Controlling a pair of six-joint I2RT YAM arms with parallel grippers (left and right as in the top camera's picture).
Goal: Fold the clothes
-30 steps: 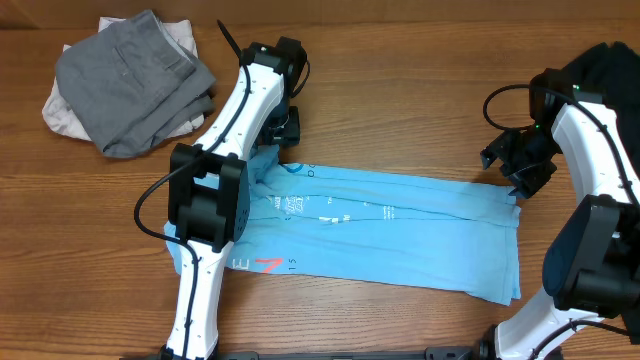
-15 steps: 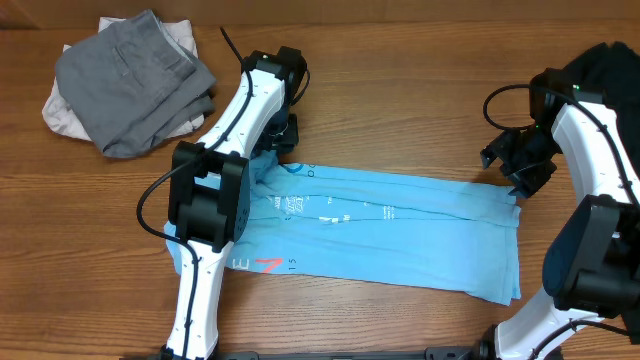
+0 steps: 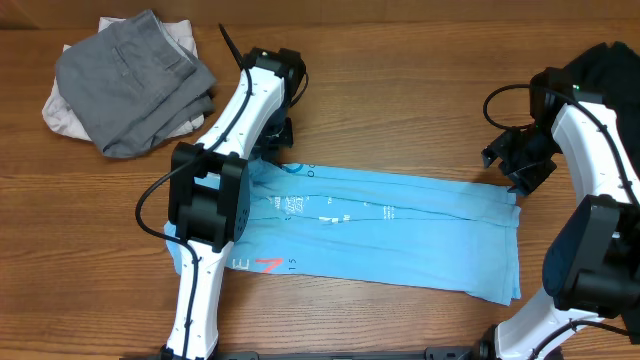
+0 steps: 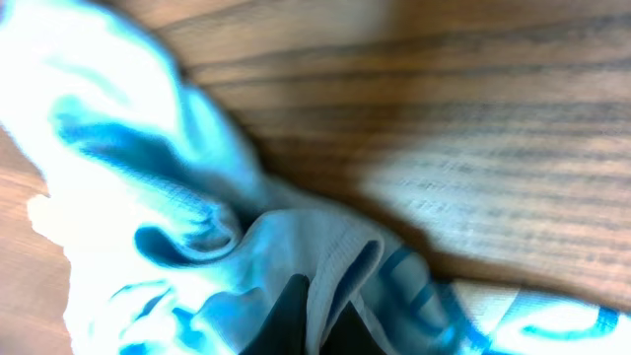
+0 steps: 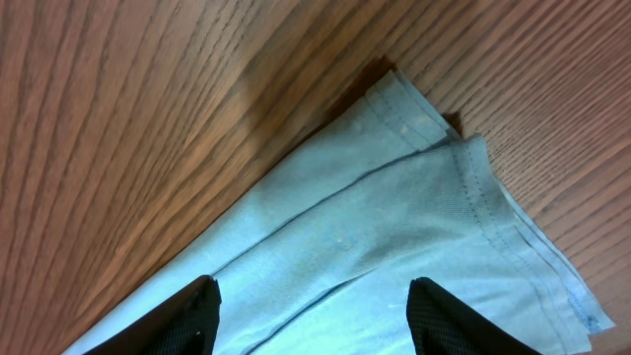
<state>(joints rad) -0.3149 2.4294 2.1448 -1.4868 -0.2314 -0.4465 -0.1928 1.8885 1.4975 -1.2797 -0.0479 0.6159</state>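
The light blue T-shirt [image 3: 390, 225] lies folded into a long band across the middle of the table, with printed logos near its left end. My left gripper [image 3: 272, 150] is at the shirt's far left corner, shut on a bunched fold of the blue fabric [image 4: 246, 247]. That cloth runs up between the dark fingertips [image 4: 291, 306]. My right gripper [image 3: 515, 180] hangs over the far right corner of the shirt [image 5: 424, 187]. It is open, its two fingers [image 5: 187, 311] standing wide apart above the hem with nothing between them.
A pile of grey garments [image 3: 130, 80] over an off-white one [image 3: 58, 112] sits at the back left. A black garment [image 3: 612, 65] lies at the back right behind the right arm. Bare wooden table [image 3: 400, 100] lies beyond the shirt.
My left gripper has closed on the shirt's far left corner. The right jaws have narrowed slightly but stay open. Neither arm has travelled noticeably.
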